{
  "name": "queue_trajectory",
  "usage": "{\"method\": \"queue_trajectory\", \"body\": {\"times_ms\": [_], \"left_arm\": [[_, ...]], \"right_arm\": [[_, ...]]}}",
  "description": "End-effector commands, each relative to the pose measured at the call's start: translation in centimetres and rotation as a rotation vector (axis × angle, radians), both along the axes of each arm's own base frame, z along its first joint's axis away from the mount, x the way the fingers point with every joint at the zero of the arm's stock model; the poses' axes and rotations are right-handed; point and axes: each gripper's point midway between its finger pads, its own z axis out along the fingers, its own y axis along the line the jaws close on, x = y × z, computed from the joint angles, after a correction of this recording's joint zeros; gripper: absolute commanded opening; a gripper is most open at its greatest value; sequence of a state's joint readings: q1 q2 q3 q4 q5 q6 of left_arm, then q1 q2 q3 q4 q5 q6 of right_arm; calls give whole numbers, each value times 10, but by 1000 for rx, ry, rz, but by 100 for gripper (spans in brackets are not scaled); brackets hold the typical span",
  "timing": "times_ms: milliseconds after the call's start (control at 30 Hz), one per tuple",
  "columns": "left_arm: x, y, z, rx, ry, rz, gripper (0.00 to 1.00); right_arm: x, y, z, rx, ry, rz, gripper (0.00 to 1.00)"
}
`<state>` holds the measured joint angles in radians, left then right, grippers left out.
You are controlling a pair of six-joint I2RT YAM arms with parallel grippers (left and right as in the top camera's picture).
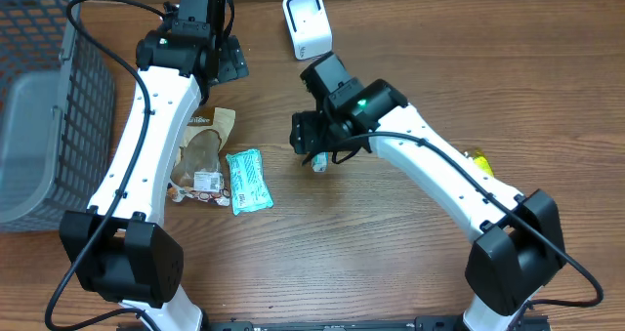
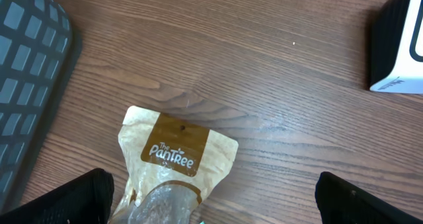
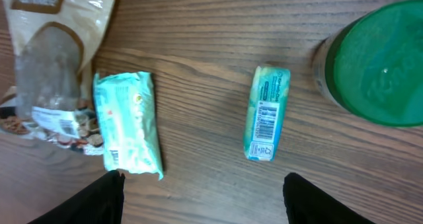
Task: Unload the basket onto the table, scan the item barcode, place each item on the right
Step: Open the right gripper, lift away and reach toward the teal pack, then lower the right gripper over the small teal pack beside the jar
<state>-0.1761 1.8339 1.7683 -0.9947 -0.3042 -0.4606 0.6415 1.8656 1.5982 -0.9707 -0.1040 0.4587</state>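
Overhead, small box: The small teal box [image 1: 319,163] lies flat on the wooden table [image 1: 391,263], right under the tip of the right arm.
Overhead, right gripper: The right gripper [image 1: 311,145] hangs well above the box. It is much nearer to it than the other arm.
Overhead, left gripper: The left gripper [image 1: 223,62] is well away, up near the grey basket [image 1: 34,97].
Overhead, scanner: The white scanner [image 1: 306,23] stands at the far edge, past the right gripper.
Left wrist, left gripper: Its jaws are spread wide and hold nothing. The Pantree snack bag [image 2: 175,158] lies just below it.
Right wrist, right gripper: The jaws are apart with nothing in them.
Right wrist, small box: It lies ahead of the jaws, a bit toward the right finger [image 3: 324,197]. Its barcode faces up.
Right wrist, long side: The box runs straight away from the gripper, so the jaws look set to close across its thin sides.
Right wrist, neighbours: A teal packet [image 3: 125,125] lies apart on the left. A green round thing [image 3: 377,65] sits near on the right.
Next move: Probably going down to take hold of the box.
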Motion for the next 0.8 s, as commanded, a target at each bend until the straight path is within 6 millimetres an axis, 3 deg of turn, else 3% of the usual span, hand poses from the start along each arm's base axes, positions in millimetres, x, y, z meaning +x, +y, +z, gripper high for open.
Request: {"method": "queue_trajectory", "body": {"times_ms": [0, 433, 767], "left_arm": [[1, 1, 12, 15, -30, -5, 100], [1, 1, 12, 15, -30, -5, 100], [1, 1, 12, 15, -31, -5, 100]], "right_arm": [[0, -6, -10, -24, -8, -24, 77], [5, -9, -52, -22, -56, -40, 82], [9, -8, -58, -12, -79, -43, 83]]}}
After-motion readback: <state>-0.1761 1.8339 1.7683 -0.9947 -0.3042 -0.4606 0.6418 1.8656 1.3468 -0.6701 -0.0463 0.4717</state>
